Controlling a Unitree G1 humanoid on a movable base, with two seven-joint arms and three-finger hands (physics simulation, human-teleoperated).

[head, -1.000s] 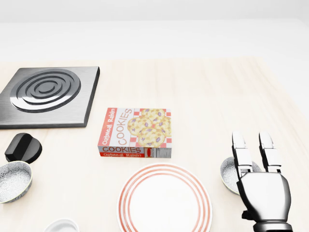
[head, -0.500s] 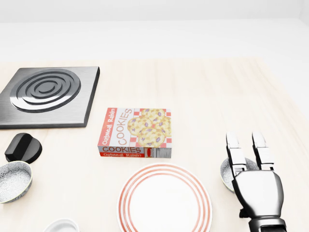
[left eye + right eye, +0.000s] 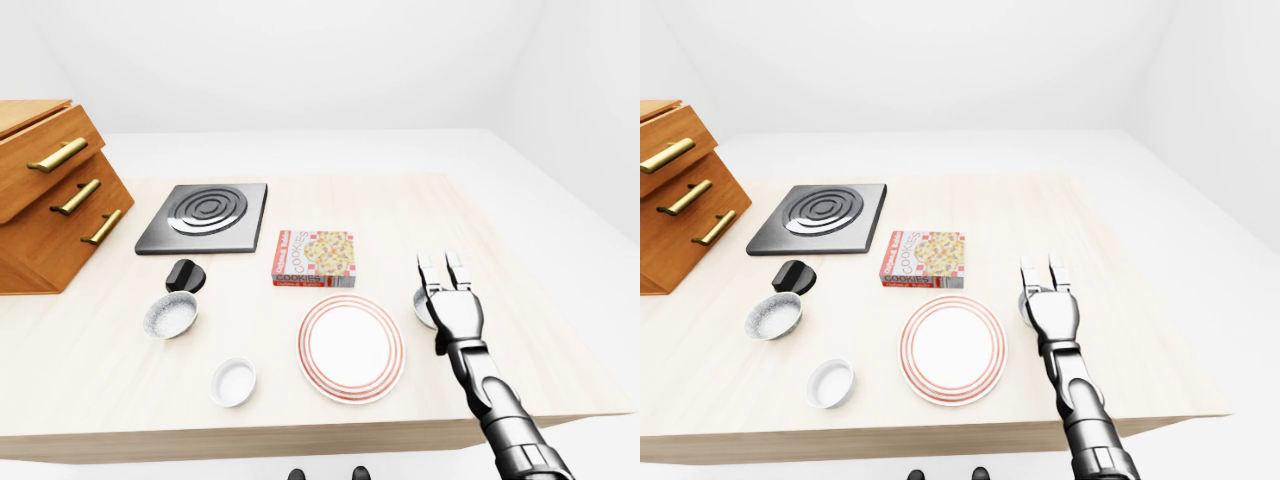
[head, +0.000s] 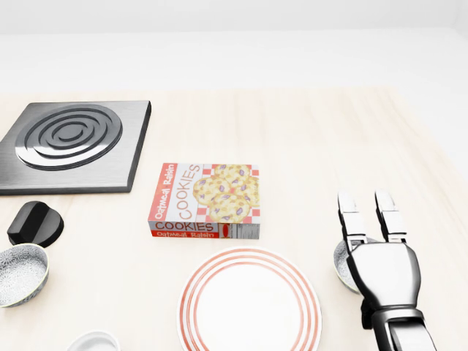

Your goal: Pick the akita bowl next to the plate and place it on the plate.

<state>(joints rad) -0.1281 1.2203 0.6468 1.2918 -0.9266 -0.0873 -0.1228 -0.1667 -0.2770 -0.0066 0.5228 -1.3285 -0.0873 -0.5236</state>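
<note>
While right robot hand, fingers straight & open, hangs over akita bowl, plate sits just left on table.

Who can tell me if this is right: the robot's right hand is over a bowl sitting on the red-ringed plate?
No. The right hand is over the bowl, but the bowl sits on the table right of the plate, not on it; see the head view.

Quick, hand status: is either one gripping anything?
Right hand: open, fingers straight, over the akita bowl, not closed round it.
Left hand: not in view.
</note>
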